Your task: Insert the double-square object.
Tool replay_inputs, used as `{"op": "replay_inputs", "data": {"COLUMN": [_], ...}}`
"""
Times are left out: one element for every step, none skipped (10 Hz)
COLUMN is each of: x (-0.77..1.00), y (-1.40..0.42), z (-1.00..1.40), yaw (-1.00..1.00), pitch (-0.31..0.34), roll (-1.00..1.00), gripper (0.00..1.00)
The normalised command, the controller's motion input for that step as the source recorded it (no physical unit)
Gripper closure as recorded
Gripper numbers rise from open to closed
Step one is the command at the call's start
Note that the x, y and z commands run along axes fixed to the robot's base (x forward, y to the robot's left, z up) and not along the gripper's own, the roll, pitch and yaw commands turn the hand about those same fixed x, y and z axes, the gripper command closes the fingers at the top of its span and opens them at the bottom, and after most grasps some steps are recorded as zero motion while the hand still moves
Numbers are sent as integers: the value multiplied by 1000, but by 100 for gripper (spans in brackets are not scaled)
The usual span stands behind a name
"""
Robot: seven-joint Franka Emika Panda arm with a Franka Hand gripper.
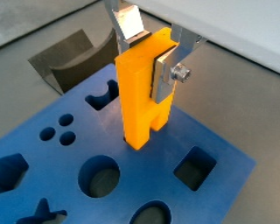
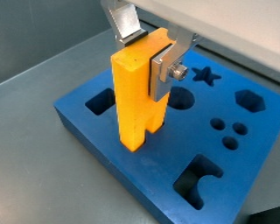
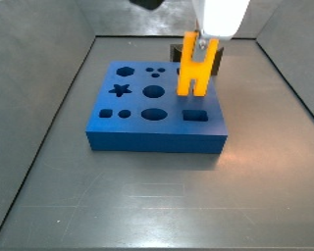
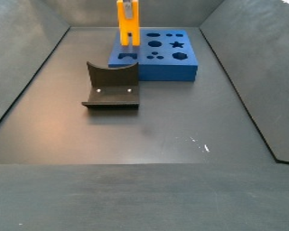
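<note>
Yellow-orange double-square object [image 2: 139, 96] stands upright, pinched by the gripper [image 2: 149, 54]; its lower end is at the top of the blue block [image 3: 136, 132], at the opening of a hole.

one tool [image 1: 157, 54], one yellow bar [image 1: 143, 92], one blue block [image 3: 136, 129]

Double-square object [image 3: 194, 69] upright in end effector [image 3: 200, 44], lower end over blue block [image 3: 157, 108], grey floor [image 3: 160, 206]

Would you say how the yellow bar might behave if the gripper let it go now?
The gripper holds the bar upright over the blue block. Tall and slim, it would probably topple. Its flat faces suggest no rolling. It looks rigid, likely light.
</note>
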Motion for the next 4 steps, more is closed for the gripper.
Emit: {"op": "replay_inputs", "data": {"x": [-20,-14,-37,0], "y": [0,0,0,0], "z": [-391,-360,-386,0], "yaw": [0,0,0,0], "pitch": [-100,-89,-99,0], "roll": [3,7,19,0], "gripper": [100,100,100,100]}}
